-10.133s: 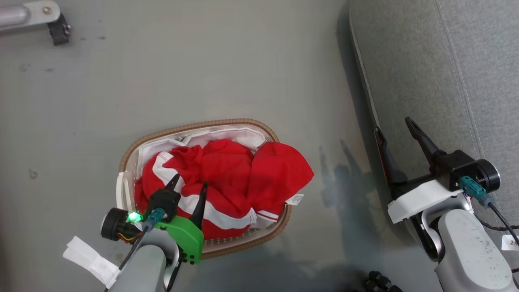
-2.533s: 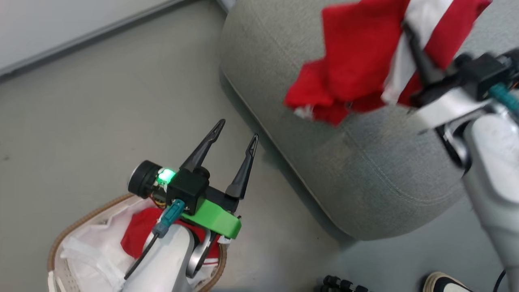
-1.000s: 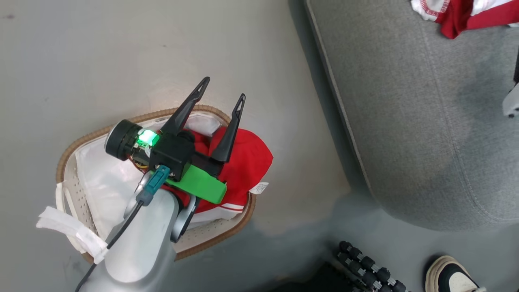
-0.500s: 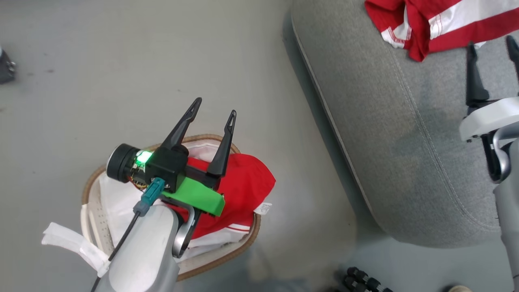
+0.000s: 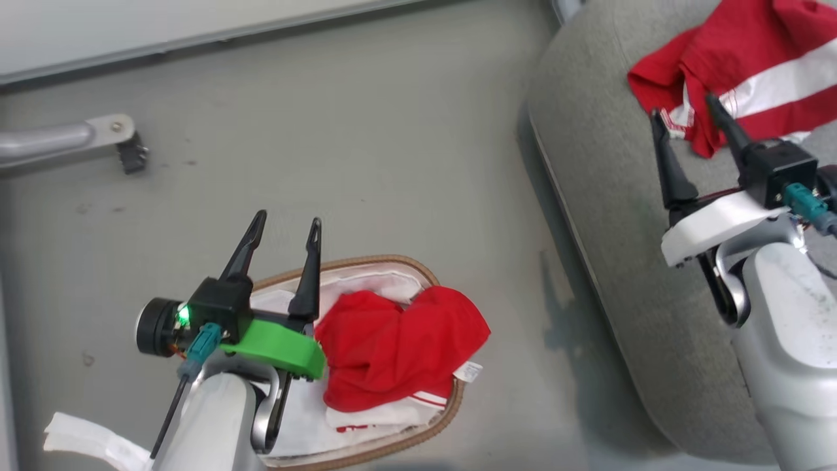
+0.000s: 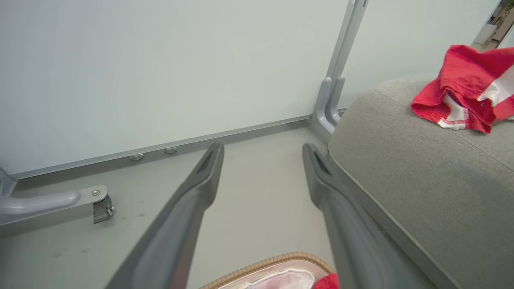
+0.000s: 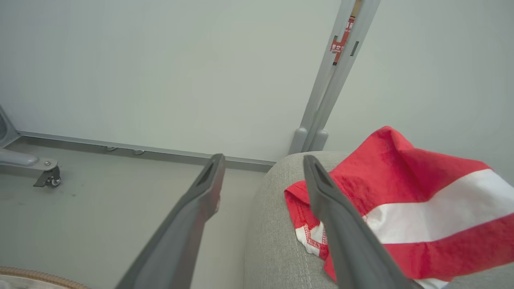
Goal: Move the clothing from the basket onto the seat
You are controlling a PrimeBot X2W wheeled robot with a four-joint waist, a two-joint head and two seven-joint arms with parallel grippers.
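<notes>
One piece of the red, white-striped clothing (image 5: 752,78) lies crumpled on the grey seat (image 5: 621,216) at the upper right; the left wrist view shows that clothing (image 6: 470,90) on the seat (image 6: 421,180), and so does the right wrist view, the clothing (image 7: 413,208) on the seat (image 7: 273,241). Another red garment (image 5: 392,350) sits in the oval basket (image 5: 366,263) on the floor, draped over its right rim. My left gripper (image 5: 286,226) hovers open over the basket's left part. Above the seat's near side, my right gripper (image 5: 683,108) stands open and empty, just short of the garment.
A grey metal leg with a caster (image 5: 127,147) rests on the floor at upper left. A pale wall panel (image 6: 160,72) with a grey upright post (image 6: 337,80) stands behind the seat. Bare grey floor (image 5: 366,150) lies between basket and seat.
The head camera has tilted up, shifting the whole picture. My right gripper now stands higher. Both grippers stay open.
</notes>
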